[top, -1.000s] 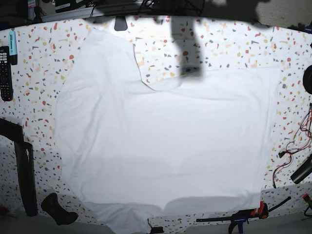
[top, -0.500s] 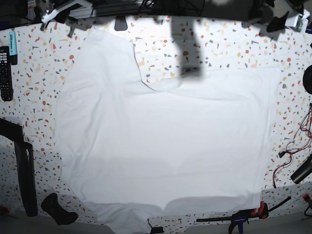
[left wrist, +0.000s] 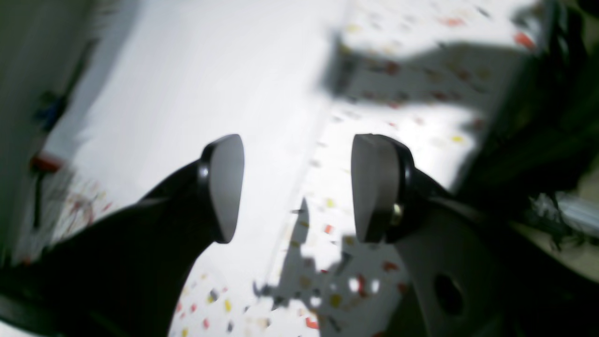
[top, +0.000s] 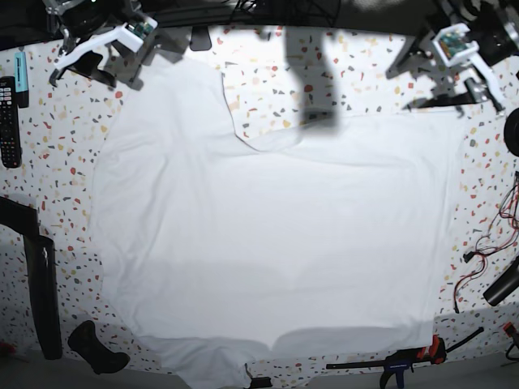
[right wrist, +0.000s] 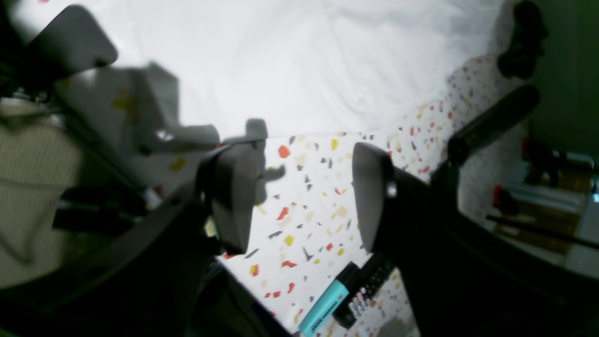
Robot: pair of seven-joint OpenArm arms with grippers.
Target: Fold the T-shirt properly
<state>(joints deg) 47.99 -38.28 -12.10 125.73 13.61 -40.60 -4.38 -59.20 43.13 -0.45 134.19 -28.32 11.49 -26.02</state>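
T-shirt (top: pixel 268 235) lies spread flat on speckled tabletop (top: pixel 49 203), filling centre of base frame; likely laid out so edges are reachable for first fold. Sleeve runs to upper left, hem at right edge.

Upper left of frame: right gripper (top: pixel 81 50) hovers above table by sleeve, clear of cloth, jaws wide, holding nothing. Remote (top: pixel 8 121) and highlighter (top: pixel 21 69) lie at far left.

Upper right: left gripper (top: pixel 466 53) hangs above shirt's top right corner, jaws wide, empty; cloth edge lies below, between fingers (left wrist: pixel 224 187) in wrist view.

White terrazzo-speckled tabletop (top: pixel 389 73), brightly lit, dark shadowed edges, dim green wall (right wrist: pixel 568 70) beyond
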